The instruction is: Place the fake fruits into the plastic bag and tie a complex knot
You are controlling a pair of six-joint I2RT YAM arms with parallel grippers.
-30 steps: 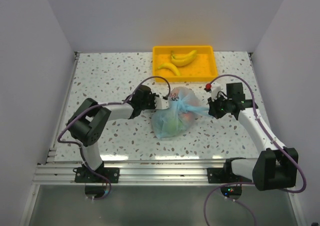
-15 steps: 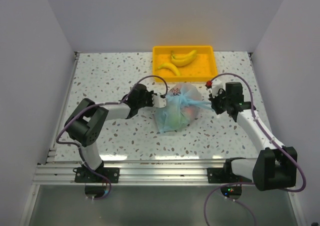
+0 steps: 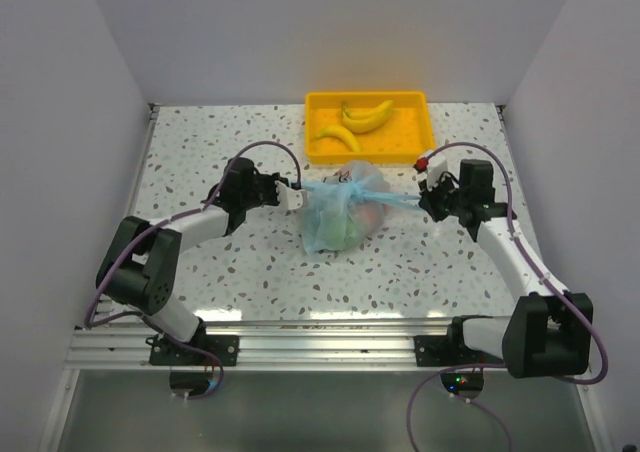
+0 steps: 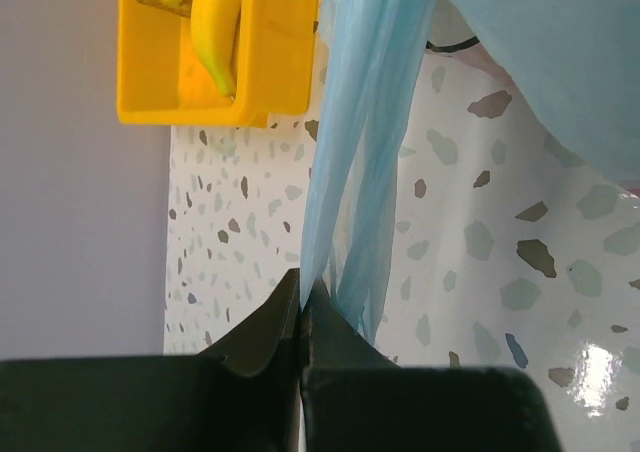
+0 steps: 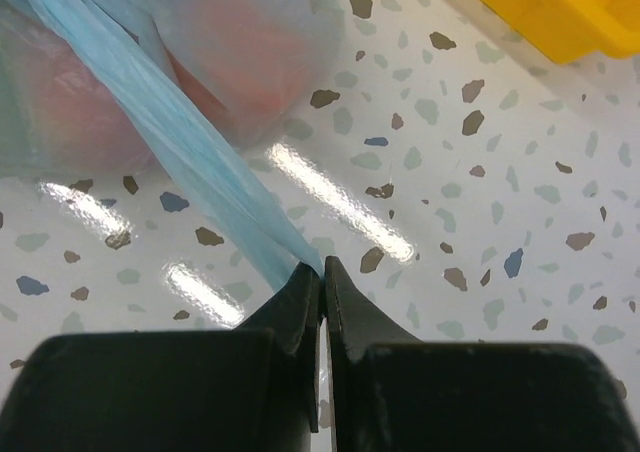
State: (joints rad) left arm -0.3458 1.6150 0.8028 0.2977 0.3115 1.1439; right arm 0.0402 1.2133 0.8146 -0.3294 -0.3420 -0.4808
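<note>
The light-blue plastic bag (image 3: 342,215) sits mid-table with fake fruits inside it, showing green and red through the film. Its two handle ends are stretched out sideways from a twisted knot (image 3: 350,193) on top. My left gripper (image 3: 296,193) is shut on the left handle (image 4: 350,162), pulled taut. My right gripper (image 3: 424,200) is shut on the right handle (image 5: 190,152), also taut. Three yellow bananas (image 3: 358,122) lie in the yellow tray (image 3: 415,107) behind the bag. More than one banana (image 4: 215,22) shows in the left wrist view.
The yellow tray stands at the back centre, just behind the bag, and shows in the left wrist view (image 4: 265,82) and the right wrist view (image 5: 560,12). White walls close the table on the left, right and back.
The left gripper has moved outward, away from the bag. The handles have drawn taut and the bag has shifted slightly toward the tray.
</note>
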